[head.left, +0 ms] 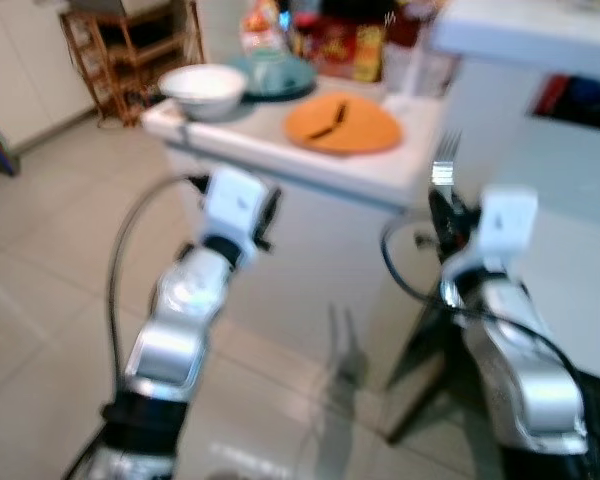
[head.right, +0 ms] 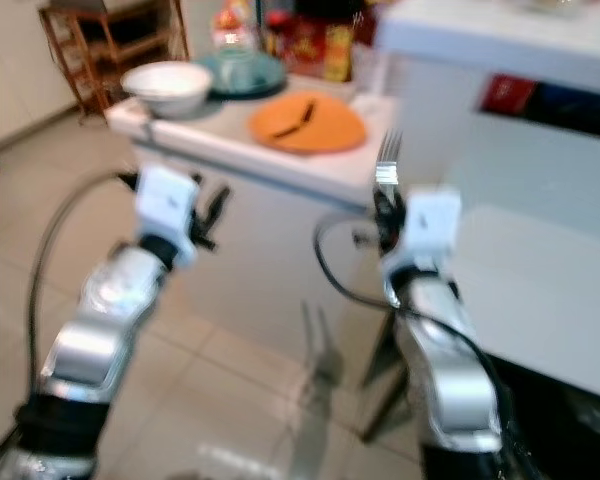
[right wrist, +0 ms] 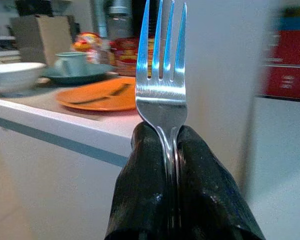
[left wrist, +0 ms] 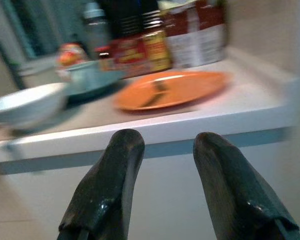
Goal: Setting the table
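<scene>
Right gripper [right wrist: 172, 150]: raised in front of the white desk's near edge, jaws clamped on the handle of a fork.
Fork [right wrist: 160, 75]: silver, held upright with its tines pointing up; in the head views its tines [head.left: 443, 160] stand just above the desk's front edge, near the desk's right end.
Left gripper [left wrist: 162, 165]: held out before the desk's front edge, below the top; jaws apart with nothing between them.
Desk [head.left: 380, 175]: white top with a pale front panel, standing on a light tiled floor [head.left: 50, 230].
Orange plate [head.left: 342, 124]: lies flat on the desk near its front edge, with a dark, thin item across its middle that is too blurred to identify.
White bowl [head.left: 203, 90]: sits at the desk's left end, well apart from the fork.
Teal plate [head.left: 275, 78]: behind the bowl and touching or just beside it, carrying a pale cup [right wrist: 70, 63].
Packages [head.left: 340, 45]: red and yellow packets and bottles stand along the back of the desk.
Wooden rack [head.left: 130, 55]: stands on the floor beyond the desk's left end.
Picture quality: head views are blurred.
</scene>
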You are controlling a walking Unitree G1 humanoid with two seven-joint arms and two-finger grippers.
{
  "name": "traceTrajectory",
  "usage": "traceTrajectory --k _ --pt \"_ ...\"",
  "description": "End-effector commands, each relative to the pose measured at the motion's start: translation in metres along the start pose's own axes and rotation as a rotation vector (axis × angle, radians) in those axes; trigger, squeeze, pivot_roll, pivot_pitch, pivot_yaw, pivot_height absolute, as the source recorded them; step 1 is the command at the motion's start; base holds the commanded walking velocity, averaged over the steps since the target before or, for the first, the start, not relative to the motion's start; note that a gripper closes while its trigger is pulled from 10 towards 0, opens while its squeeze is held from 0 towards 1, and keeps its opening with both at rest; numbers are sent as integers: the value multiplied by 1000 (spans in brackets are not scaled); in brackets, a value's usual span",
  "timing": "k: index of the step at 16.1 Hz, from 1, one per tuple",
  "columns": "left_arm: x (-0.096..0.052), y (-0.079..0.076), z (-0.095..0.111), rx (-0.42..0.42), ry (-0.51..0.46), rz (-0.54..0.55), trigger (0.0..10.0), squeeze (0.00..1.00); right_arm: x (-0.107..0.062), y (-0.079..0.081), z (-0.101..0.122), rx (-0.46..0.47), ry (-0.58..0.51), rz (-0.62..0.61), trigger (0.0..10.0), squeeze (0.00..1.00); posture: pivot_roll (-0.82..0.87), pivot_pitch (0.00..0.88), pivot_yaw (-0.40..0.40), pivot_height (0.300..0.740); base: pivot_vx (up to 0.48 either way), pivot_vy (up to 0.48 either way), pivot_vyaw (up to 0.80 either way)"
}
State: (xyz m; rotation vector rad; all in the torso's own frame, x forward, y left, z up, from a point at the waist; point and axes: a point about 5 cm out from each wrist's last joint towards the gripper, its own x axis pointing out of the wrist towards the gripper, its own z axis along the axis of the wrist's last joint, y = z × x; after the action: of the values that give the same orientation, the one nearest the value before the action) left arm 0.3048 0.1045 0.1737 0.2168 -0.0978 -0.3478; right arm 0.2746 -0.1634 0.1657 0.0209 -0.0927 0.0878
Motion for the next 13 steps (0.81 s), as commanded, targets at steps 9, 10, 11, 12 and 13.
traceTrajectory --k 9,10,11,12,13 --pt "-3 7 4 44 -4 19 10000 0 -6 -11 1 -20 43 -10 10000 0 6 26 6 740 0 -480 0" --pt "-3 7 4 45 -3 17 10000 0 -7 -13 -1 -24 53 -26 10000 0 8 27 5 740 0 -480 0" --pt "-3 8 4 48 -2 17 10000 0 -7 -16 -3 -21 68 -61 10000 0 10 26 5 740 0 -480 0" --pt "-4 8 3 48 -1 17 10000 0 -8 -17 -3 -24 71 -75 10000 0 9 25 5 740 0 -480 0" --pt "-4 8 3 51 0 18 10000 0 -8 -19 -3 -29 77 -92 10000 0 8 18 8 740 0 -480 0"
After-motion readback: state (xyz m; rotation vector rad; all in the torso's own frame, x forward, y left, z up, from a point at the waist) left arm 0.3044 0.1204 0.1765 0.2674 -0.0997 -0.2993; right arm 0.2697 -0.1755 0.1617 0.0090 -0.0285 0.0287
